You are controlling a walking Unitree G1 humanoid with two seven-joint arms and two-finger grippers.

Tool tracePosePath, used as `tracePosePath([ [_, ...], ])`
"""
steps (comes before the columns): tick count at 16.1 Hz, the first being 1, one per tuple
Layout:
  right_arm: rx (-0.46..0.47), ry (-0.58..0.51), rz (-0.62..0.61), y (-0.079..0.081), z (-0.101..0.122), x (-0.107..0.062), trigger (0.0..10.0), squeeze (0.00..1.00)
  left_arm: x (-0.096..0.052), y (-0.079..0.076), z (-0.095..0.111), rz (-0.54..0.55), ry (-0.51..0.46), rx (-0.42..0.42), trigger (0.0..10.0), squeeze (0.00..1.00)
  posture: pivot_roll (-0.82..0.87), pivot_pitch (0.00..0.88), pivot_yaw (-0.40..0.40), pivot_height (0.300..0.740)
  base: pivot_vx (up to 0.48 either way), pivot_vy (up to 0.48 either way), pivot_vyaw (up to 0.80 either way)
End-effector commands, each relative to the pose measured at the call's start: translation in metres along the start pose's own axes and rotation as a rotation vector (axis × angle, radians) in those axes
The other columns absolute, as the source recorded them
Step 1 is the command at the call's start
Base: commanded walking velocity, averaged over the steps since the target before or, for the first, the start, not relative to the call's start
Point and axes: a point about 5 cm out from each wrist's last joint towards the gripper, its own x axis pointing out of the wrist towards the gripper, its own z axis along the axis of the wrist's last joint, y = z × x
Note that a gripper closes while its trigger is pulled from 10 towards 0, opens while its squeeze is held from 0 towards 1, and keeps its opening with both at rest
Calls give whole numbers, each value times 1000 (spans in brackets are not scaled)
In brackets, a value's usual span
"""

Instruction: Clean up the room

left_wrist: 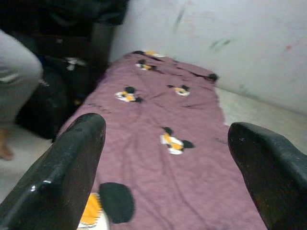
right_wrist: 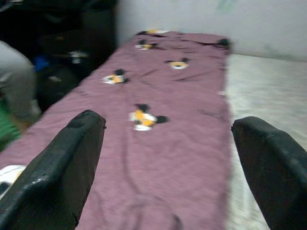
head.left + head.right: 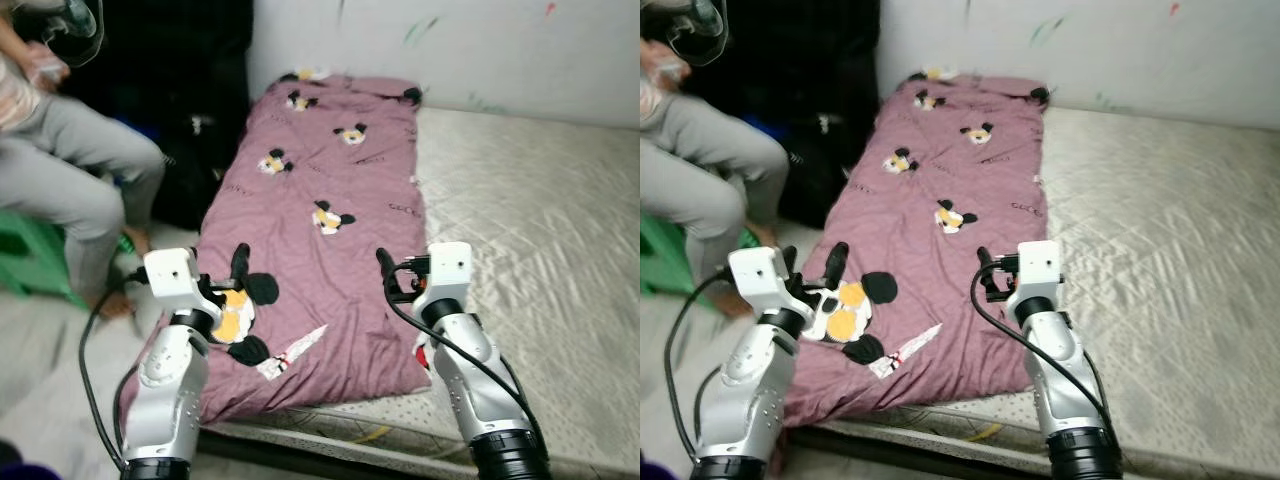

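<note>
At your nine o'clock a person (image 3: 60,170) sits on a green stool (image 3: 35,262), legs close to the bed edge, so keep your left elbow tucked. The left gripper (image 3: 232,268) hovers over the near left part of the mauve blanket (image 3: 320,170), fingers spread wide with nothing between them (the wrist view shows both black tips well apart above the cloth). The blanket lies lengthwise along the left side of the pale mattress (image 3: 540,220), running from six toward twelve o'clock, reaching the wall (image 3: 450,40). At your three o'clock side the right gripper (image 3: 984,262) hangs over the blanket's right edge, also gaping and empty. Judging from this, the step is shifting to the right along the bed: keep both grippers raised, open and empty.
</note>
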Motion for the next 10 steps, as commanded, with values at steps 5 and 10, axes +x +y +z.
tracePosePath([
  [5, -4, 11, -24, -7, -1, 0, 10000, 0, 1, -5, -2, -6, 19, -6, 10000, 0, -10, 45, -4, 740, 0, 0, -800],
  [10, -8, 13, -25, -7, -1, 0, 10000, 0, 1, -7, -3, -14, 25, -11, 10000, 0, -15, 49, -2, 740, 0, 190, -800],
])
